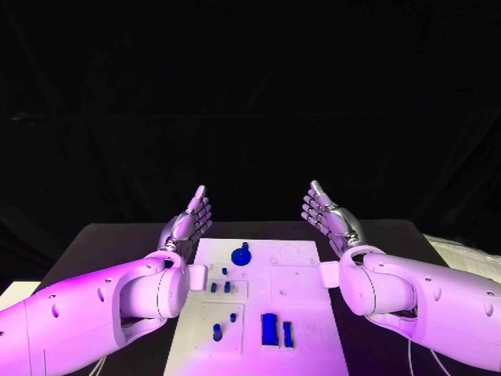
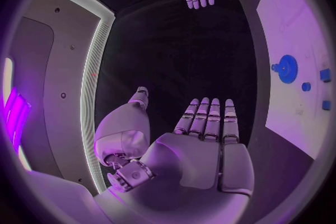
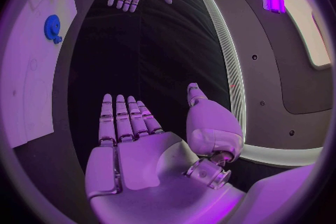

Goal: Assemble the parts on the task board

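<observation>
arms: white, rounded shells | left hand (image 1: 187, 223), right hand (image 1: 329, 218): silver, segmented fingers

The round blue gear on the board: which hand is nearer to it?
Left, narrowly. The left hand hovers beside the board's far left corner, just left of the gear; the right hand hovers past the far right corner.

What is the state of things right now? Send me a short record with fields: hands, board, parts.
left hand: left hand raised beside the board, fingers straight, holding nothing
right hand: right hand raised likewise, holding nothing
board: white rectangular task board lying flat on the black table, between the two arms
parts: round blue gear-like part near the far end; smaller blue pieces mid-board; upright blue block near end
contact: neither hand touches the board
</observation>
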You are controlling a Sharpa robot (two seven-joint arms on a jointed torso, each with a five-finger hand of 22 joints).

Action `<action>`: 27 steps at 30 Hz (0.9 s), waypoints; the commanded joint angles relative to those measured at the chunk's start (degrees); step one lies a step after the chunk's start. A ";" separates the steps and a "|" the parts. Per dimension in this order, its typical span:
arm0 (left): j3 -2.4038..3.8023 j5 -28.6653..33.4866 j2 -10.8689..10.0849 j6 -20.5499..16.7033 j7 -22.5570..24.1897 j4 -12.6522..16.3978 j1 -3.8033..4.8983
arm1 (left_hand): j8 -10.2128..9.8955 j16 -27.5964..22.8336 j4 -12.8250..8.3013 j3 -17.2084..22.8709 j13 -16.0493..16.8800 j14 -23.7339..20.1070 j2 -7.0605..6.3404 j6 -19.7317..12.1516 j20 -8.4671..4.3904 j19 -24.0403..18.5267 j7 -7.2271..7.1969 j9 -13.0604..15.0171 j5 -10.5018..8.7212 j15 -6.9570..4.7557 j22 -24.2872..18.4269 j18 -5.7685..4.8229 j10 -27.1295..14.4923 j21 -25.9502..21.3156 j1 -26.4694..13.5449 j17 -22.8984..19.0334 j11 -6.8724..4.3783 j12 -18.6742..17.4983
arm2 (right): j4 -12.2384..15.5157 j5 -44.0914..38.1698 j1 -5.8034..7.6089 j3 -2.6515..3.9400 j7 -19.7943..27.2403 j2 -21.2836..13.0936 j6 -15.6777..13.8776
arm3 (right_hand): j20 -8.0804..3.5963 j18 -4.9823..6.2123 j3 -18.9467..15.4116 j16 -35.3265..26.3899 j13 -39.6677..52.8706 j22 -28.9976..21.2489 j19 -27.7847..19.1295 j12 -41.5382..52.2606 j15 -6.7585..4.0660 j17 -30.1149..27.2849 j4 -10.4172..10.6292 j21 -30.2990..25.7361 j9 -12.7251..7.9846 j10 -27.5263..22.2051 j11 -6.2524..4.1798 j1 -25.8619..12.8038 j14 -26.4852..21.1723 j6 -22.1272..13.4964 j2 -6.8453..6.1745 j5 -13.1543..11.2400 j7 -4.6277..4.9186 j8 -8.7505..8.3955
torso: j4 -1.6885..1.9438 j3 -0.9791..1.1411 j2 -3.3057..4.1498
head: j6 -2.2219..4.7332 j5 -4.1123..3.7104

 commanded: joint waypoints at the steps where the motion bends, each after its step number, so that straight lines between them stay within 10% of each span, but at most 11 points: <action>1: 0.16 -3.69 -0.13 -6.52 3.06 1.02 -0.05 | -0.37 -1.27 -0.04 -4.01 -0.11 -6.31 0.07 -6.32 -3.73 -5.27 -1.13 -0.14 -0.38 -0.28 -2.72 -4.73 -6.84 -0.42 -8.89 -0.24 -0.52 -0.32 | 0.52 3.24 0.20 -0.13 3.18 -0.09 -4.84 | -2.03 -3.01 -2.81 -0.44 -0.13 -1.91 -6.11 -0.37 -0.11 -0.22 -0.08 -5.54 -0.32 -6.97 -0.41 -8.90 -7.15 -6.05 0.02 -1.52 -1.54 -0.41 | 0.06 0.05 0.06 | 0.04 0.00; 27: 0.18 -3.76 -0.16 -6.70 3.10 1.15 -0.06 | -0.37 -1.27 -0.04 -4.01 -0.11 -15.09 0.07 -15.21 -3.73 -12.57 -1.13 -0.14 -0.38 -0.28 -8.54 -4.73 -16.41 -0.42 -21.32 -0.24 -0.52 -0.32 | 0.52 3.24 0.20 -0.13 3.18 -0.09 -4.84 | -2.03 -3.01 -2.81 -0.44 -0.13 -1.91 -14.86 -0.37 -0.11 -0.22 -0.08 -5.54 -0.32 -17.13 -0.41 -21.80 -17.63 -14.80 0.02 -1.52 -1.54 -0.41 | 0.06 0.05 0.06 | 0.04 0.00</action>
